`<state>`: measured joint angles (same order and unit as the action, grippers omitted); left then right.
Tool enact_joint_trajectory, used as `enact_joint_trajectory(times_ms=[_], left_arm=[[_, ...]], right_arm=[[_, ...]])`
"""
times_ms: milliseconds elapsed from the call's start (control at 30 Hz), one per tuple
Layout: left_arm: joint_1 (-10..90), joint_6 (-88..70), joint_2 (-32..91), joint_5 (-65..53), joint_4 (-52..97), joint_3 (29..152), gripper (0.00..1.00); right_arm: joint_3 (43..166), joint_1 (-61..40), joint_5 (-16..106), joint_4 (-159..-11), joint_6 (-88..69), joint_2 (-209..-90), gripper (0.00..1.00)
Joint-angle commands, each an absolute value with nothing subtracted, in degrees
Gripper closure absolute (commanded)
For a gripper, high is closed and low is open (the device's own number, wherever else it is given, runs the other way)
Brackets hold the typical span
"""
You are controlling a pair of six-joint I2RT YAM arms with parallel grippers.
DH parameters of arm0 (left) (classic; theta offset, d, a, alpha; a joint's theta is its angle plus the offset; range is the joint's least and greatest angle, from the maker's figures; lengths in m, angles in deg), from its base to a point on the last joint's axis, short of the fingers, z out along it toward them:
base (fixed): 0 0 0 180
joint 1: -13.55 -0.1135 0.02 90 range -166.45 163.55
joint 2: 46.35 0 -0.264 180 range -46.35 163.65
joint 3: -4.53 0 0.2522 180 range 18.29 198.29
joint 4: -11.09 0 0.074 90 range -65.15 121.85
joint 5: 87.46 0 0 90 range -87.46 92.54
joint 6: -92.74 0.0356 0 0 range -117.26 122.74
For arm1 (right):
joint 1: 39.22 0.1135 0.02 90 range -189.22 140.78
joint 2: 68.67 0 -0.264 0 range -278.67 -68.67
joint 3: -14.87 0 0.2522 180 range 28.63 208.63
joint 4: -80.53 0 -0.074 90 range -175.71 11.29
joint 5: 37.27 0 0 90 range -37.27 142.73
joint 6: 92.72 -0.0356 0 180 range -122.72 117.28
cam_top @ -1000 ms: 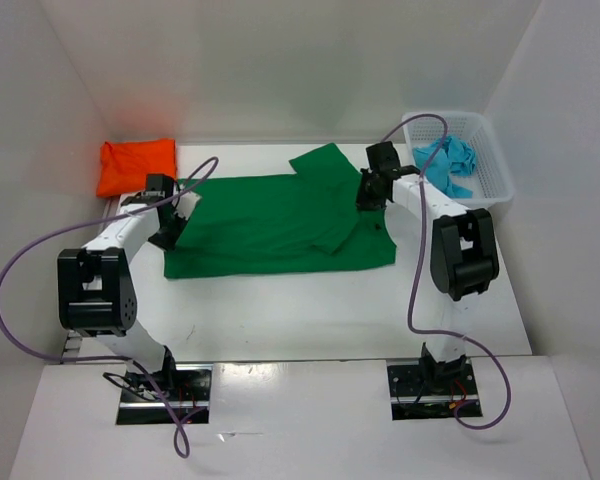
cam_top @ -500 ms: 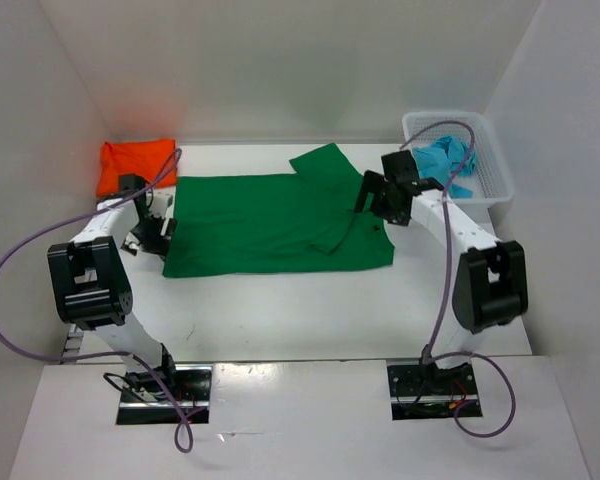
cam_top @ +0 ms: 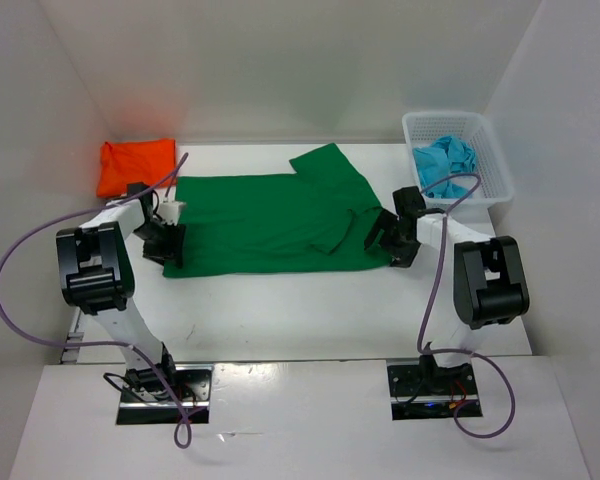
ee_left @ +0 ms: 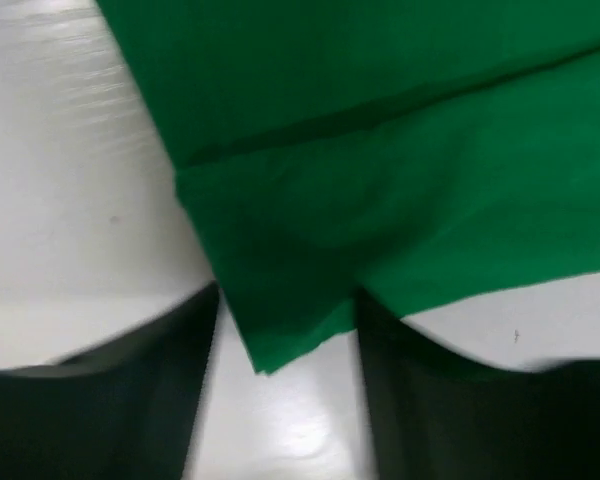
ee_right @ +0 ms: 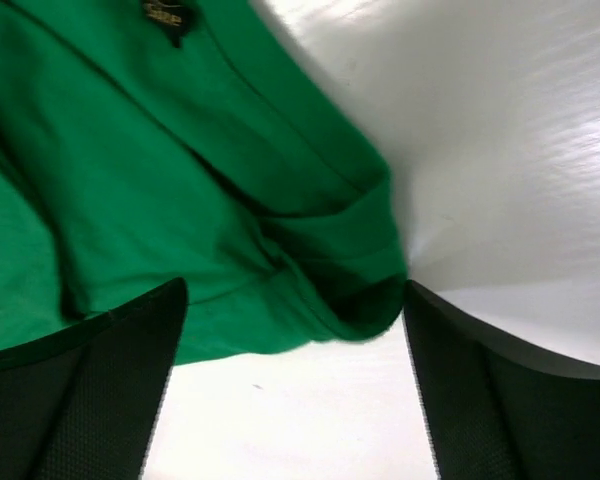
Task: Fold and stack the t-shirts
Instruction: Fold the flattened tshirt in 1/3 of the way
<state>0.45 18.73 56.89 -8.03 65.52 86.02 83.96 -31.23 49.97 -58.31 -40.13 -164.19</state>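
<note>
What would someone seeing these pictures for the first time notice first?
A green t-shirt lies spread in the middle, the left gripper and right gripper open at its near corners. A folded orange t-shirt sits far left; a crumpled turquoise t-shirt lies in the white basket, far right.

The white table [cam_top: 280,305] carries a green shirt [cam_top: 260,215], an orange shirt [cam_top: 135,165] and a mesh basket [cam_top: 493,160].

Green shirt [cam_top: 270,225] spread flat, orange shirt [cam_top: 135,166] folded left, turquoise shirt [cam_top: 445,165] crumpled right.
</note>
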Motion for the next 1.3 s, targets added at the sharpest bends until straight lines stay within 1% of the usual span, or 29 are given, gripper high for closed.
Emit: enact_joint_trajectory(times_ms=[0, 33, 67, 100, 133, 200, 333, 367, 500, 567, 600, 633, 667, 700, 733, 767, 800, 833, 867, 900, 933, 967, 1000, 1067, 1100, 1133, 1200, 1233, 1267], left_arm=[[0.28, 19.17, 59.99, -11.43, 64.93, 85.01, 0.47], [0.28, 19.69, 60.69, -12.13, 64.93, 85.00, 0.61], [0.28, 19.70, 60.70, -12.14, 64.93, 84.22, 0.66], [0.28, 19.70, 61.22, -13.09, 64.93, 84.21, 0.71], [0.28, 20.40, 61.23, -13.10, 64.93, 84.21, 0.85], [0.28, 20.40, 61.23, -13.10, 64.93, 84.21, 0.99], [0.28, 22.86, 57.02, -11.62, 69.22, 83.51, 1.00], [0.28, 24.00, 54.49, -11.61, 70.98, 83.51, 1.00], [-0.60, 25.24, 45.69, -6.36, 79.41, 84.81, 1.00], [-0.60, 26.28, 43.22, -4.76, 82.06, 85.53, 1.00], [-0.60, 26.29, 43.21, -3.71, 83.98, 85.53, 1.00], [-0.60, 26.90, 43.21, -1.61, 84.78, 85.53, 1.00], [-0.60, 26.91, 43.21, -0.63, 85.66, 84.57, 0.95], [-0.60, 28.21, 43.21, 0.51, 86.98, 83.69, 0.87], [-0.60, 28.23, 42.51, 3.22, 86.99, 82.81, 0.69], [-0.60, 28.83, 41.98, 4.81, 87.60, 81.85, 0.45], [-0.60, 28.84, 41.37, 6.57, 87.60, 80.18, 0.23], [-0.60, 28.84, 39.97, 10.24, 87.60, 80.17, 0.17], [-0.60, 28.84, 39.26, 11.84, 87.60, 80.17, 0.13], [-0.60, 29.36, 38.65, 13.08, 87.00, 82.69, 0.12], [-0.60, 29.37, 38.12, 13.79, 86.99, 85.24, 0.07], [0.10, 29.37, 38.11, 13.18, 86.99, 88.57, 0.04], [3.32, 30.06, 38.11, 11.52, 86.99, 95.30, 0.03], [9.13, 32.52, 36.28, 3.54, 85.42, 100.10, 0.00], [17.77, 34.45, 35.66, 1.51, 84.10, 101.34, 0.00], [22.73, 35.07, 35.04, 0.36, 79.91, 101.35, 0.00], [33.63, 35.69, 34.51, 1.22, 75.06, 98.90, 0.00], [42.73, 35.70, 34.51, 1.83, 69.21, 97.06, 0.00], [46.56, 36.48, 35.29, 1.32, 66.80, 93.65, 0.00]], right_arm=[[80.67, -31.48, 45.80, -64.26, -42.80, -165.25, 0.11], [79.97, -32.09, 45.01, -64.87, -42.80, -165.26, 0.18], [79.35, -32.10, 44.39, -65.49, -43.32, -165.26, 0.30], [78.73, -32.79, 43.86, -66.10, -43.32, -165.26, 0.63], [78.73, -33.32, 43.86, -66.11, -43.32, -165.26, 0.79], [78.73, -33.33, 43.86, -64.36, -43.32, -164.48, 1.00], [78.73, -33.33, 42.63, -58.21, -43.85, -158.16, 1.00], [78.73, -33.33, 41.93, -56.37, -43.85, -153.62, 1.00], [80.21, -32.02, 40.43, -42.60, -45.08, -144.01, 1.00], [79.70, -31.31, 40.43, -38.79, -46.13, -139.89, 1.00], [79.09, -30.61, 40.43, -37.38, -46.14, -138.55, 0.99], [77.34, -30.60, 40.43, -35.19, -47.01, -137.24, 0.91], [76.54, -30.60, 40.43, -34.30, -47.02, -135.92, 0.79], [75.75, -30.60, 40.43, -33.33, -47.54, -133.82, 0.70], [75.04, -30.08, 39.91, -32.54, -47.54, -132.93, 0.61], [75.04, -29.55, 39.29, -31.40, -48.50, -131.96, 0.55], [75.56, -29.55, 40.07, -30.17, -48.51, -130.56, 0.46], [76.26, -29.55, 40.77, -28.16, -49.03, -129.85, 0.25], [76.27, -29.55, 40.78, -27.01, -49.04, -129.14, 0.22], [77.05, -29.55, 41.30, -26.13, -49.04, -127.40, 0.21], [77.67, -29.55, 41.31, -24.90, -49.56, -126.34, 0.15], [77.67, -29.55, 41.83, -24.89, -50.87, -125.19, 0.15], [77.15, -29.55, 41.84, -24.89, -51.58, -123.09, 0.15], [75.05, -28.93, 42.36, -26.64, -54.30, -121.85, 0.14], [74.25, -27.89, 42.36, -27.51, -55.53, -121.06, 0.12], [73.55, -27.36, 43.06, -29.96, -57.98, -121.05, 0.09], [71.26, -27.35, 44.64, -32.69, -59.84, -119.56, 0.09], [70.56, -27.35, 45.52, -35.06, -60.54, -119.56, 0.07], [69.51, -27.35, 46.83, -36.39, -61.33, -119.56, 0.07]])
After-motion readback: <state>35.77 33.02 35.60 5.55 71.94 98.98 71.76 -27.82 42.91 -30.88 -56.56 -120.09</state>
